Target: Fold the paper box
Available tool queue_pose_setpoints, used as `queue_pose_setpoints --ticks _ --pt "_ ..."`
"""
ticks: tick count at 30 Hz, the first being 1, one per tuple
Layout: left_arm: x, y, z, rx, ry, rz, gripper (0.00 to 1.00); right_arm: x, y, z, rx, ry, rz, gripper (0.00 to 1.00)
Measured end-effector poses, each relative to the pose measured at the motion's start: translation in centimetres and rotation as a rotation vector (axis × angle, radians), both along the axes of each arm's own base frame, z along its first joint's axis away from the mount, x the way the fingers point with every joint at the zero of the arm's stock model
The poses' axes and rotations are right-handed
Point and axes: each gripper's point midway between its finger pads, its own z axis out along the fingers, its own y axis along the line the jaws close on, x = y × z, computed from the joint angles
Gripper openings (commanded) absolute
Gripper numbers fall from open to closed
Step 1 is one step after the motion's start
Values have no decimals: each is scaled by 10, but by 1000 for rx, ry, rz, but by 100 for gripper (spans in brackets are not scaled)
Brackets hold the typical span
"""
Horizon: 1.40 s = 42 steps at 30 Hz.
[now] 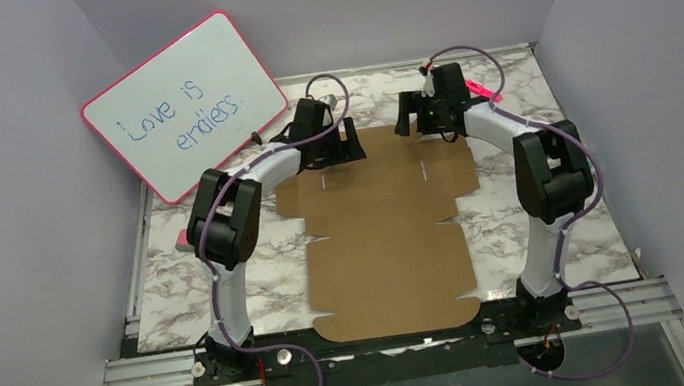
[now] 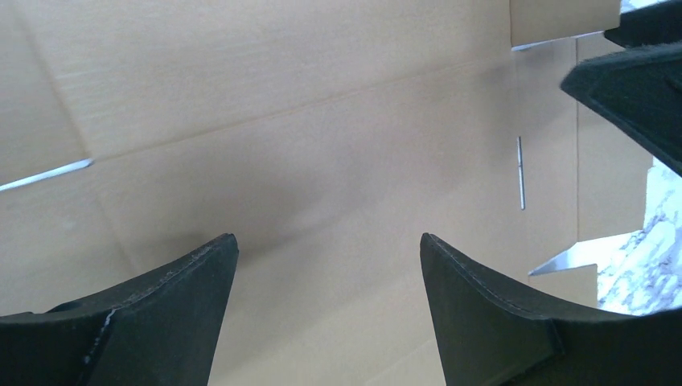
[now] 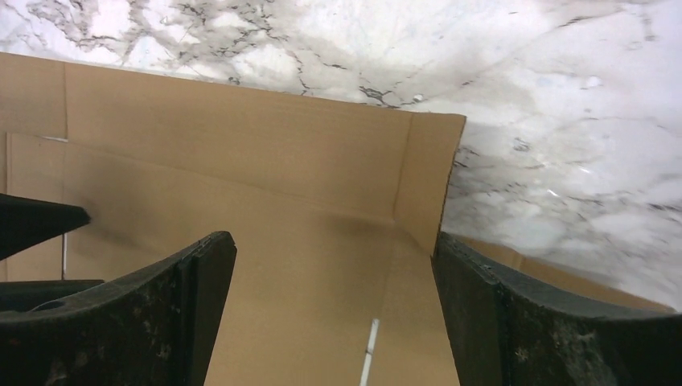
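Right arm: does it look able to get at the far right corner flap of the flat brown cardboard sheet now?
Probably yes. The right tool hangs open just over that flap of the flat brown cardboard sheet, and nothing shows between them.

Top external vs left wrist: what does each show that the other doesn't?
Only top external: the whiteboard, the left arm and right arm in full, and the whole flat outline of the paper box. Only left wrist: the left gripper close up, open with nothing between its fingers, and a fold crease. Both: the brown sheet lying flat, the marble table, and the right gripper nearby.
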Motion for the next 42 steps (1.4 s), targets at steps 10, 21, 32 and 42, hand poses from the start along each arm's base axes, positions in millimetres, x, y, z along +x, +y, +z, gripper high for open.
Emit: queue_pose_setpoints --ticks 10,21,32,42 --pt "27 84 71 -26 -106 170 85 -48 -18 54 -12 -106 -11 97" --pt "57 132 34 9 -9 249 76 -79 -19 53 8 -100 13 97" --pt "88 123 6 -55 48 197 57 -81 -7 57 68 -114 56 97" --pt "96 114 -15 -92 87 155 24 -73 3 40 86 -75 96 97"
